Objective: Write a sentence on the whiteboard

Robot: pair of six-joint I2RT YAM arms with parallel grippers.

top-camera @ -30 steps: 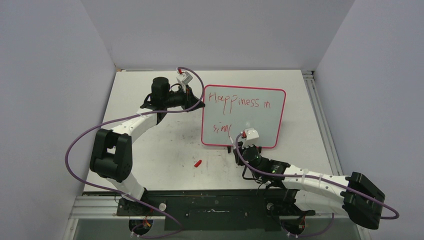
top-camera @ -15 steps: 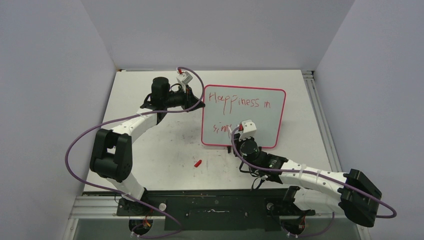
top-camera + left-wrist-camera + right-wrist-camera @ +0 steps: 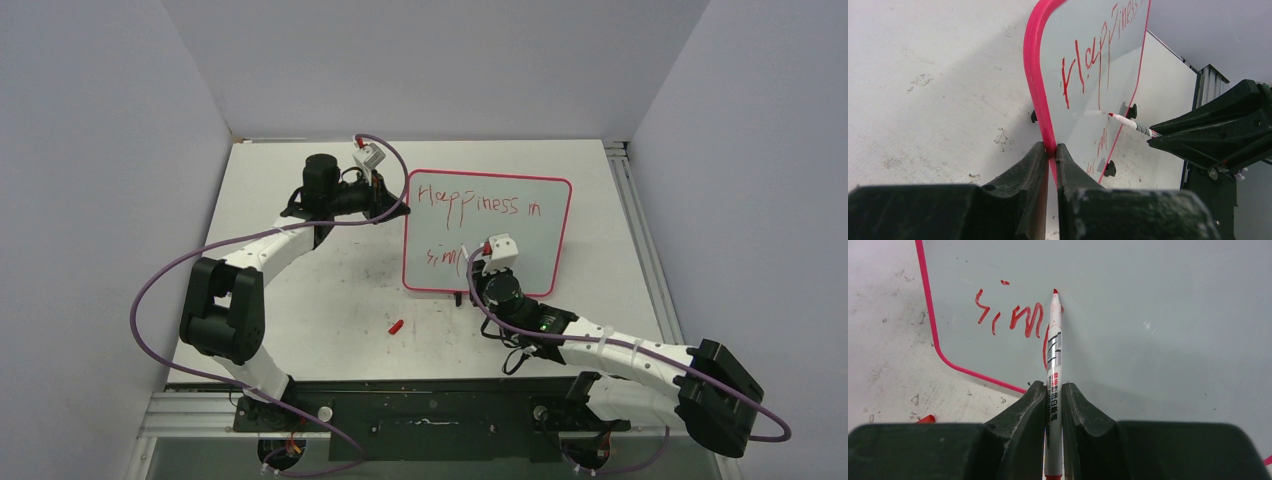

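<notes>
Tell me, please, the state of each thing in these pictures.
whiteboard: standing, left rim clamped.
sentence: unfinished, "Happiness in", then "sim" and one more stroke.
marker: uncapped, held, tip at the whiteboard.
red cap: off, lying loose.
left fingers: shut on the whiteboard.
right fingers: shut on the marker.

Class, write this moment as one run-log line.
left tool: shut on whiteboard rim | right tool: shut on marker, tip at whiteboard | sentence: unfinished
</notes>
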